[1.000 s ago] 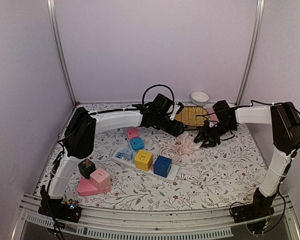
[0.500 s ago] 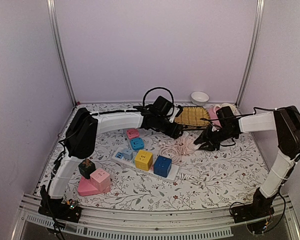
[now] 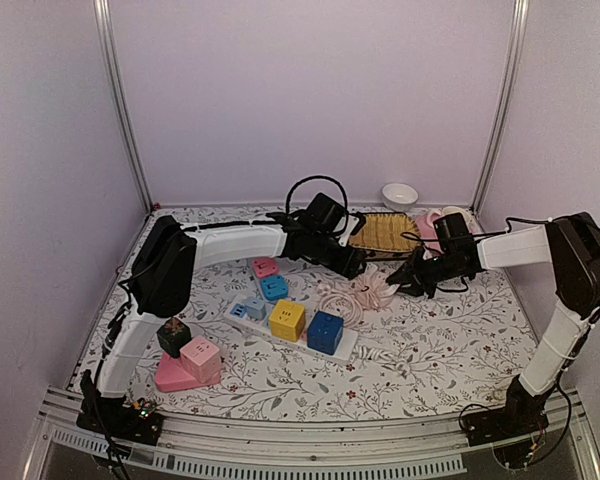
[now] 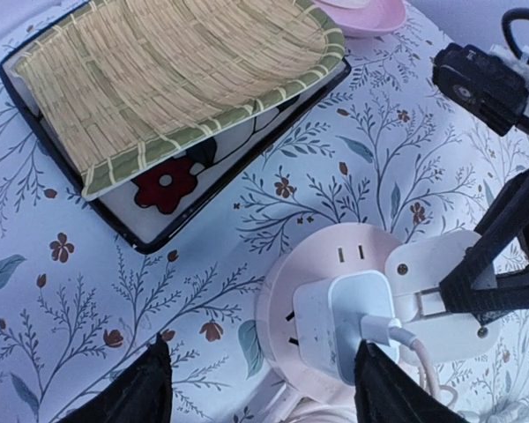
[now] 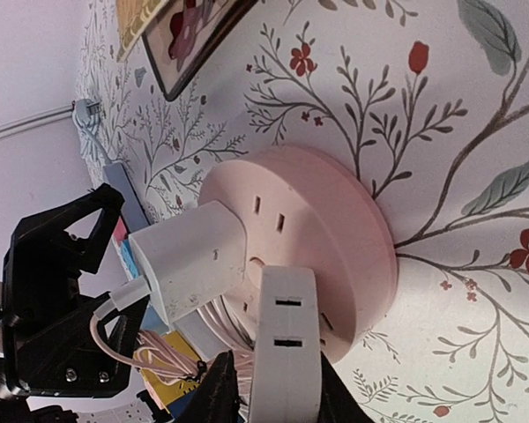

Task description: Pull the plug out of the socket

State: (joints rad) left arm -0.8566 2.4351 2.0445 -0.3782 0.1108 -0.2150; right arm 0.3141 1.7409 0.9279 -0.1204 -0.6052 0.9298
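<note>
top: round pink socket [image 3: 365, 292] mid-surface, between left gripper [image 3: 354, 266] and right gripper [image 3: 410, 282] | left wrist: white plug [image 4: 344, 322] seated in socket, left gripper wide, empty | right wrist: right gripper finger [image 5: 282, 344] on socket, width unclear

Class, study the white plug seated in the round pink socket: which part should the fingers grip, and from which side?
Grip the white plug across the flat sides of its boxy body, coming from above. It stands up off the face of the round pink socket, and its cable appears to leave the outer end, so it is probably best to straddle that rather than pinch it.
</note>
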